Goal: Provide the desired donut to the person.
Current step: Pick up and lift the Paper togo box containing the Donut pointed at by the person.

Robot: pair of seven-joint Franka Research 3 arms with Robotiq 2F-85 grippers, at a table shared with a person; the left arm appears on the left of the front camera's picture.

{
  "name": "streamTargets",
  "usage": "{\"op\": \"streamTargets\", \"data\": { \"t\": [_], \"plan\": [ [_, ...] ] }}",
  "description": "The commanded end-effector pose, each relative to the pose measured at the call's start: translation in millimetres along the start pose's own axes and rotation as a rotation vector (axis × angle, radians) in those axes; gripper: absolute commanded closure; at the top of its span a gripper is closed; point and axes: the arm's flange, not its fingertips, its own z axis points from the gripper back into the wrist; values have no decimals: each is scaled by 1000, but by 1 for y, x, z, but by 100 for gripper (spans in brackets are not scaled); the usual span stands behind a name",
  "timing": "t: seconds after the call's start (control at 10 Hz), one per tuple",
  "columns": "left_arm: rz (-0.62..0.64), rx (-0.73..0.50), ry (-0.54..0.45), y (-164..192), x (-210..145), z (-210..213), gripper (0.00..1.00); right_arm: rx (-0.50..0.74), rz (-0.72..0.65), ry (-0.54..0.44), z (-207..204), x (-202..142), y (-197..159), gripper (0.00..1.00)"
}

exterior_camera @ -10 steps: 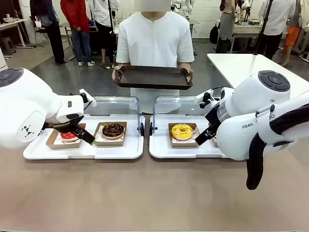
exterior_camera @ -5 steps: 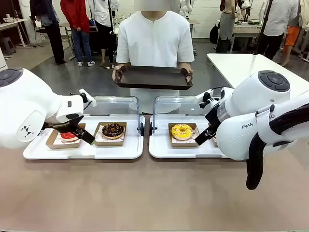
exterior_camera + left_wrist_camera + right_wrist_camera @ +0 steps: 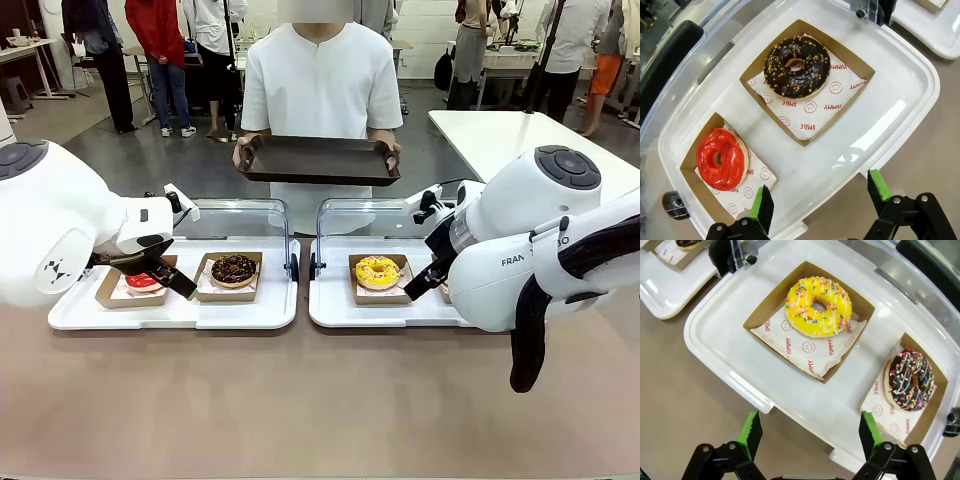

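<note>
Nothing has changed over the last second. Both arms sit where they were, and the person [image 3: 320, 80], at 12 o'clock across the table [image 3: 300, 400], stands as before with both hands on a dark tray [image 3: 317, 160] held level. I judge that the handover has not begun. The tray looks ready to receive, but neither hand points, so I cannot tell which donut is wanted.

The left claw [image 3: 820, 192] is released, its fingers spread wide with nothing between them. It hovers over the near rim of the left tray [image 3: 900, 115]. In its wrist view the red donut [image 3: 720, 159] lies at 8 o'clock and the chocolate donut [image 3: 797, 66] at 12 o'clock, each in its own open card box. The claw appears to touch neither.

The right claw [image 3: 810, 426] is likewise released and empty, hanging over the near edge of the right tray [image 3: 715, 335]. In its wrist view the yellow donut [image 3: 818, 306] sits at 12 o'clock and the sprinkled donut [image 3: 910, 379] at 4 o'clock, both boxed and untouched.

All four donuts are on the two white trays, well apart from the dark tray. Either claw seems placed to drop onto a box once the choice is known.
</note>
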Motion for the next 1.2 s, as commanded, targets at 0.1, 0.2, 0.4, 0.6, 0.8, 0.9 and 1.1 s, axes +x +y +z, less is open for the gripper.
{"op": "streamTargets", "data": {
  "t": [0.1, 0.2, 0.4, 0.6, 0.8, 0.9, 1.1],
  "plan": [
    [0, 0, 0, 0, 0, 0, 0, 0, 0, 0, 0, 0, 0, 0],
    [0, 0, 0, 0, 0, 0, 0, 0, 0, 0, 0, 0, 0, 0],
    [5, 4, 67, 1, 4, 30, 0, -21, -2, 23, 31, 10, -1, 0],
    [13, -7, 174, 7, 30, 105, 0, 25, -35, 106, 101, 35, -5, 0],
    [13, 16, 211, 7, 54, 164, 0, -9, -37, 217, 155, 57, -2, 0],
    [31, 43, 222, 8, 67, 188, 0, -27, -54, 262, 178, 69, 0, 0],
    [61, 65, 248, 20, 90, 212, 0, -64, -113, 314, 200, 87, -2, 0]
  ]
}}
